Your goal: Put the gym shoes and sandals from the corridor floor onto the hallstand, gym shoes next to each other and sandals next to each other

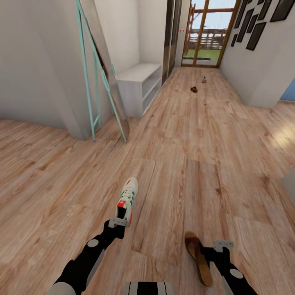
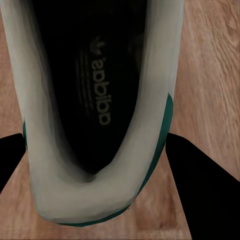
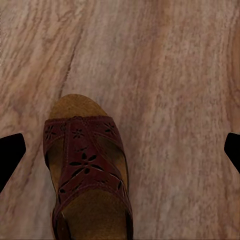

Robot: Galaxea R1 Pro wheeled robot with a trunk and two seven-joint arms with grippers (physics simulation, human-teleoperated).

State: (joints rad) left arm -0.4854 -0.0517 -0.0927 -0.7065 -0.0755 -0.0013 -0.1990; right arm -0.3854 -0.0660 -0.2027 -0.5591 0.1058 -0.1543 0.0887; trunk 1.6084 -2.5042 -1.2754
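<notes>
One shoe held, lower frame: left gripper (image 1: 116,223) clamped on gym shoe (image 1: 127,200) heel; right gripper (image 1: 217,247) beside sandal (image 1: 198,256), fingers apart. Hallstand (image 1: 141,80) upper centre.

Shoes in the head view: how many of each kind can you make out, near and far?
Sneakers: 1, at the left claw
Sandals: 1, by the right claw
Small far items, kind unclear: 2
Total: 4
</notes>
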